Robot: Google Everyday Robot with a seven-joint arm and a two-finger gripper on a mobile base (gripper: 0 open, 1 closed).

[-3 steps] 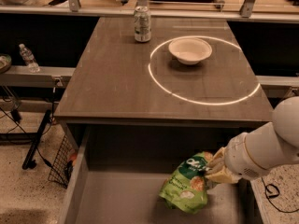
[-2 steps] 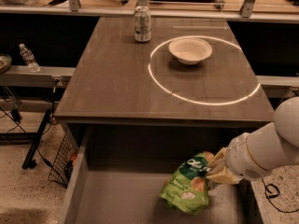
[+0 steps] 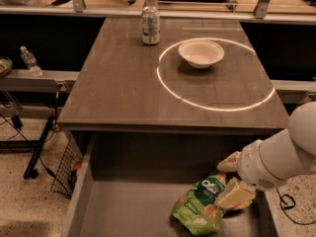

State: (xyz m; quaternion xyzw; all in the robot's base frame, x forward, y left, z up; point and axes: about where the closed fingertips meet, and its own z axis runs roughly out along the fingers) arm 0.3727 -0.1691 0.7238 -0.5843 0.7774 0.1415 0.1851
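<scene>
Pincer (image 3: 229, 179) open at a green snack bag (image 3: 200, 209) in the open drawer (image 3: 123, 211), lower right of the frame.
Camera view: the pincer has opened since the earlier frames; the arm sits about where it was, the bag a little lower. Counted: one snack bag, one can (image 3: 150, 25), one white bowl (image 3: 201, 53), one water bottle (image 3: 30, 61) at the far left. Can and bowl stand on the desk (image 3: 123, 93) in the upper half, the bowl inside a ring of light. The bag lies on the drawer floor, its right edge between the pincer's fingers, its body reaching down and left of them.
</scene>
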